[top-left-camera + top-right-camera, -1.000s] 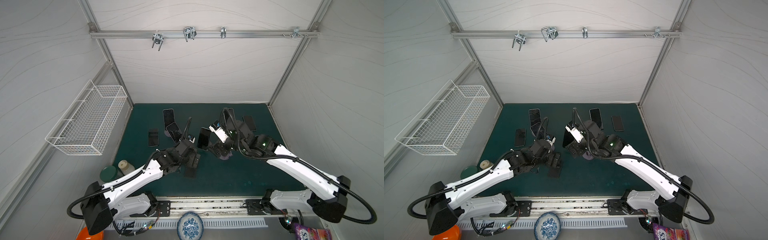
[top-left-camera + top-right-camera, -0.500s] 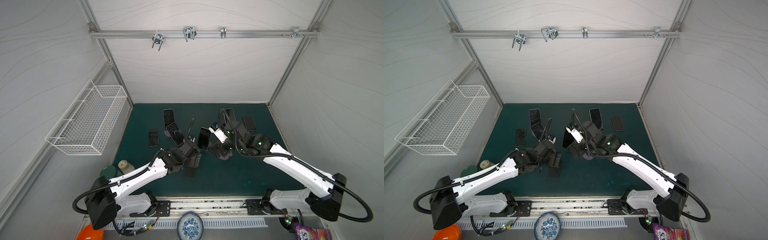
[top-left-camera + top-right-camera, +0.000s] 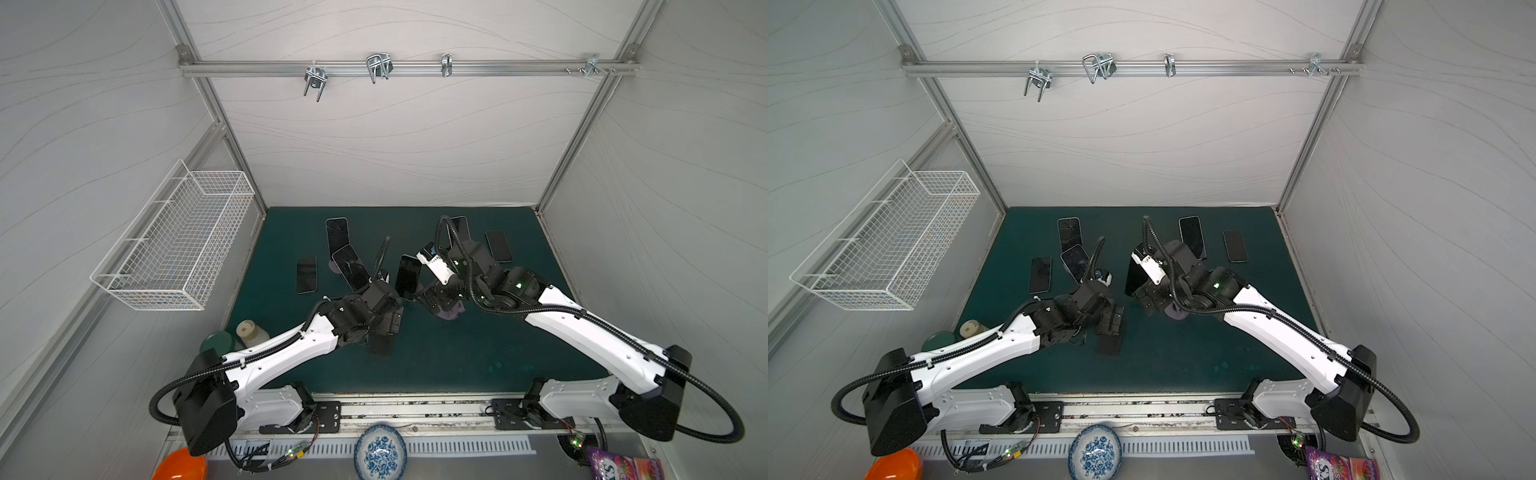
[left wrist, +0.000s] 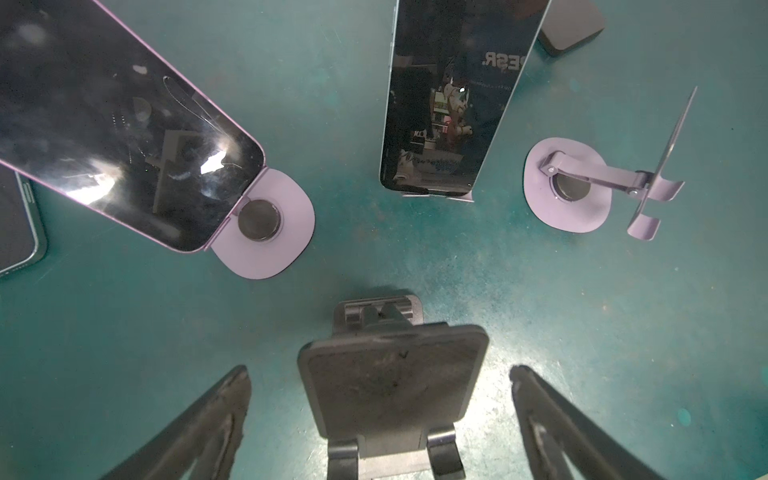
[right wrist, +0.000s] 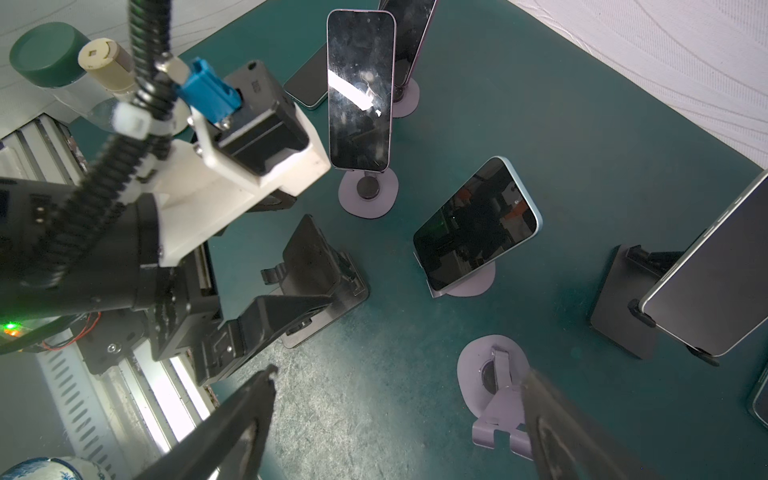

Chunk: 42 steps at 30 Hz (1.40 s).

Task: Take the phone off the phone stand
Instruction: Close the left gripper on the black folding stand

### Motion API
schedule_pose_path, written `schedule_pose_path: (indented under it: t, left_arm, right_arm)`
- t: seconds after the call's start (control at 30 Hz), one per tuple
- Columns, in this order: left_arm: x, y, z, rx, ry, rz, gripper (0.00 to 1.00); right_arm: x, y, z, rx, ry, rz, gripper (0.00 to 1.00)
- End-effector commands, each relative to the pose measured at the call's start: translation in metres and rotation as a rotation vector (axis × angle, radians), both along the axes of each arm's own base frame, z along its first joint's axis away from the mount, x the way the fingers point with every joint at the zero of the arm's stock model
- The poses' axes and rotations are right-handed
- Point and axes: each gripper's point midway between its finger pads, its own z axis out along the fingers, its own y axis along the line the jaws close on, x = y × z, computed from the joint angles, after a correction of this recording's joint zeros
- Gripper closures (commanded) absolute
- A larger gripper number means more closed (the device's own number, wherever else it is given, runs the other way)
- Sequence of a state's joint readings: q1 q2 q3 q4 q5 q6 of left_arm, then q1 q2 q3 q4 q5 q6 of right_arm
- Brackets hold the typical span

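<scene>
Several dark-screened phones lean on stands on the green mat. One phone (image 3: 409, 276) stands between my two arms, and in the left wrist view this phone (image 4: 449, 104) faces the camera. Another phone (image 3: 351, 266) rests on a purple stand (image 4: 266, 237). My left gripper (image 4: 379, 369) is open, its fingers either side of an empty black stand (image 4: 392, 386) without touching it. My right gripper (image 5: 399, 372) is open over bare mat. One of its fingers passes just in front of an empty purple stand (image 5: 494, 382). The same two grippers appear in a top view, left (image 3: 384, 328) and right (image 3: 436, 299).
Two phones lie flat, one (image 3: 306, 274) at the left and one (image 3: 498, 245) at the back right. Another phone (image 5: 715, 282) sits on a black stand, and one more (image 3: 336, 235) stands at the back. A wire basket (image 3: 178, 245) hangs on the left wall. Two jars (image 3: 249, 332) stand by the mat's left edge.
My right gripper's jaws have spread a little wider. The left arm has settled lower around the empty black stand. No phone has moved.
</scene>
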<state>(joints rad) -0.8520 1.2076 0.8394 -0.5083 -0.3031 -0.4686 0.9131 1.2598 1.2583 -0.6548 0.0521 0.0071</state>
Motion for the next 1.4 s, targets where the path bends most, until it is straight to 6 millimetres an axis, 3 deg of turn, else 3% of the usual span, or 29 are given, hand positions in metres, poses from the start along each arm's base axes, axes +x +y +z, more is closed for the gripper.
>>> schedule_pose_path:
  t: [0.0,0.53,0.87,1.37]
  left_arm:
    - [0.004,0.002,0.01,-0.019,-0.03,0.046,0.01]
    - [0.005,-0.001,0.012,-0.047,-0.002,0.083,0.01]
    - [0.008,-0.02,0.0,-0.032,0.047,0.042,0.01]
    - [0.011,-0.022,-0.013,0.03,0.08,0.026,0.08]
  right_arm:
    - [-0.006,0.001,0.012,0.025,-0.025,0.026,0.06]
    - [-0.014,-0.012,0.014,0.017,-0.049,0.029,0.06]
    - [-0.018,-0.022,0.016,0.015,-0.068,0.027,0.05]
    - [-0.019,-0.019,0.018,0.031,-0.064,0.034,0.05]
